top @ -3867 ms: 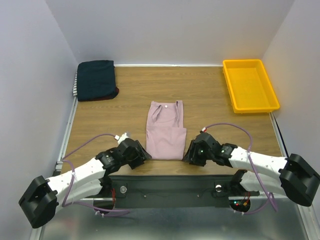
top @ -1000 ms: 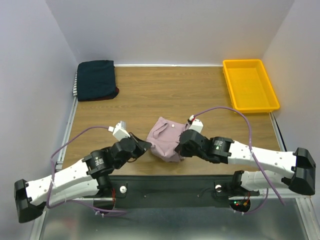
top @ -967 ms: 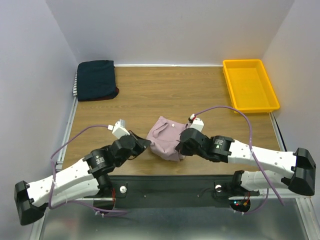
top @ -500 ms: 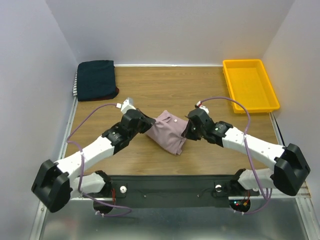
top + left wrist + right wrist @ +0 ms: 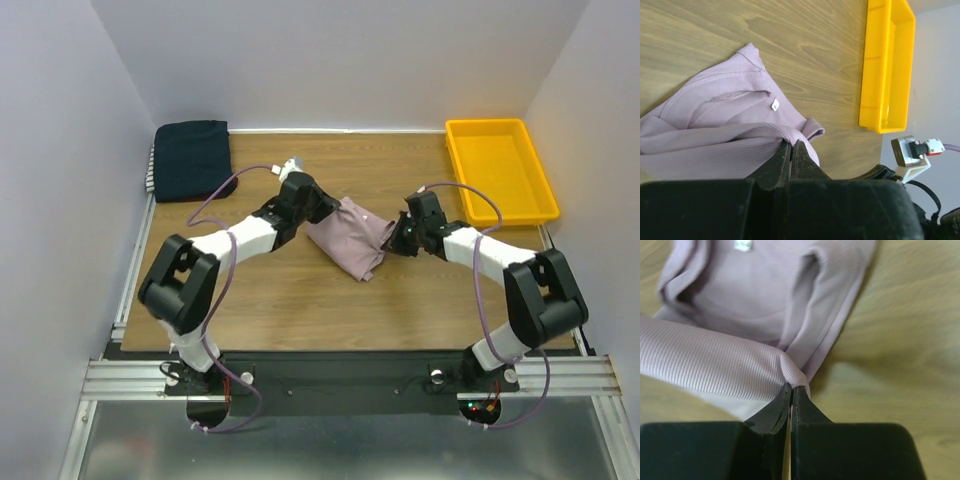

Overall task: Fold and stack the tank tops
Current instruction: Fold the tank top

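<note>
The pale pink tank top (image 5: 350,238) lies bunched and doubled over near the middle of the wooden table (image 5: 300,300). My left gripper (image 5: 328,207) is shut on its left edge, and in the left wrist view the gripper (image 5: 791,144) pinches a ribbed fold of the pink top (image 5: 715,125). My right gripper (image 5: 400,240) is shut on the right edge. In the right wrist view the gripper (image 5: 791,386) pinches a ribbed corner over the lower layer of the pink top (image 5: 755,300). A stack of folded tank tops (image 5: 190,160), dark navy uppermost, sits at the back left corner.
A yellow plastic tray (image 5: 500,170) stands at the back right, close behind the right arm, and shows in the left wrist view as the yellow tray (image 5: 887,65). White walls close in the table on the left, back and right.
Both arms have swung away from the near edge toward the back, carrying the gripped hem of the pink top over its upper part. The garment now lies farther back, folded over.
</note>
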{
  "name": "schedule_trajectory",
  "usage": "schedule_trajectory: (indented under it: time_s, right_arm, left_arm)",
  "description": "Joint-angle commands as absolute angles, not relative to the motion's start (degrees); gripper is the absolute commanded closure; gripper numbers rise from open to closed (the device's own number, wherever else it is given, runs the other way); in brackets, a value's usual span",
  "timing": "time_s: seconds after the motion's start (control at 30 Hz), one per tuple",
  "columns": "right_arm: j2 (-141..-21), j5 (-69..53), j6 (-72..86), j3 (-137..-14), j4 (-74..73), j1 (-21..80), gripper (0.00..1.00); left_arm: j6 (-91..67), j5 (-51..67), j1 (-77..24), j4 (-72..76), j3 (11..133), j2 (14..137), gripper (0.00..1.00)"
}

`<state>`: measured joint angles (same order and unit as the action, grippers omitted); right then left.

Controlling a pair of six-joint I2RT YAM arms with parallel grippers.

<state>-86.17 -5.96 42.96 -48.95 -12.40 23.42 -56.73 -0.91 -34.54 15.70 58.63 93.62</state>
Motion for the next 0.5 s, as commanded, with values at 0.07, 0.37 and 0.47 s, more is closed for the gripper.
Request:
schedule_trajectory:
  time_s: [0.07, 0.37, 0.47]
  right_arm:
    - [-95.08, -9.14, 40.34, -52.29, -6.42, 21.36, 1.00]
    - [-100.11, -10.02, 40.25, -52.65, -4.83, 22.32, 1.00]
    - [-98.53, -8.00, 41.65, -50.98, -4.92, 25.83, 1.00]
  left_arm:
    - [-56.68, 1.85, -33.14, 18.81, 67.76, 102.73, 1.00]
    - [-58.70, -1.56, -31.73, 11.26, 70.75, 110.56, 1.00]
    - [-61.60, -2.37, -31.73, 9.58, 66.37, 110.04, 1.00]
